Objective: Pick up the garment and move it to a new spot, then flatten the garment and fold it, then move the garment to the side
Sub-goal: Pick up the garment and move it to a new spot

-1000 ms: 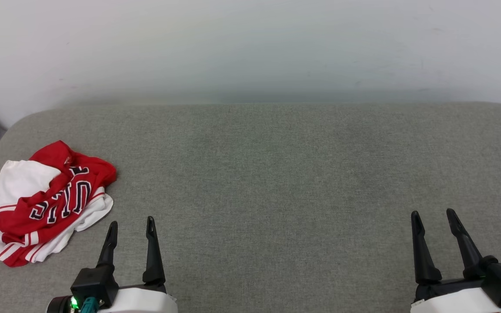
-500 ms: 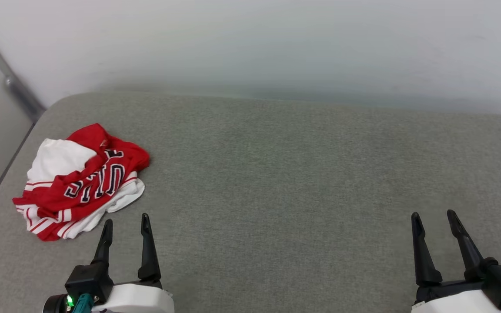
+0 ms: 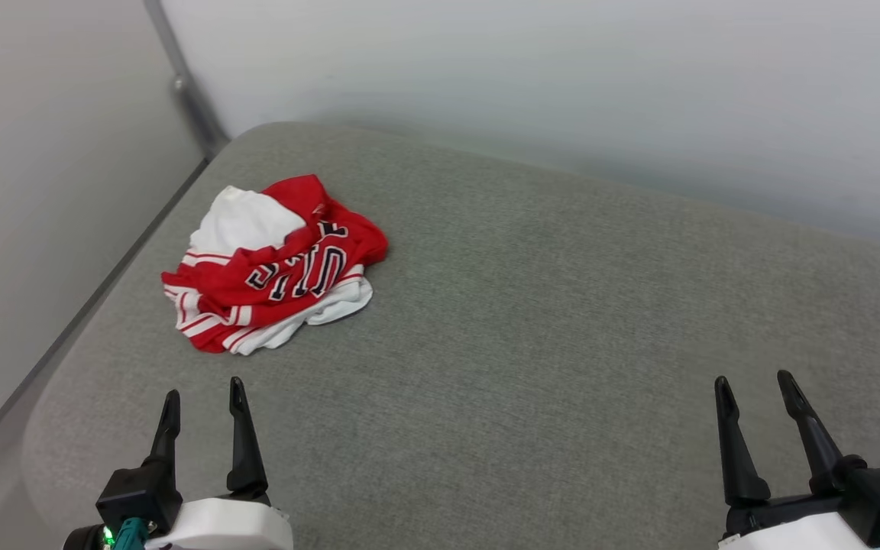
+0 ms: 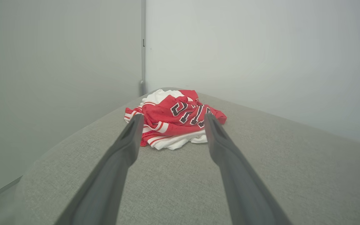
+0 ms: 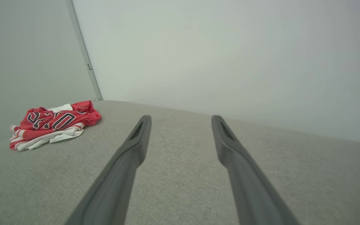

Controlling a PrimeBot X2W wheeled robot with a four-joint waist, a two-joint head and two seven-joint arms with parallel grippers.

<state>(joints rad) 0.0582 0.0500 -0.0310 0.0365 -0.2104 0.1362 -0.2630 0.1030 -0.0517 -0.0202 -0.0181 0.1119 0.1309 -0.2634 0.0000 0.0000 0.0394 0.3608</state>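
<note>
We see a grey fabric worktop (image 3: 562,328) with a rounded far-left corner. A pale wall (image 3: 532,69) runs along its far edge, and a grey panel (image 3: 35,153) stands along its left side. A thin grey strip (image 3: 194,111) marks the corner where they meet.

head view turned left, garment (image 3: 278,269) now nearer its centre
</note>
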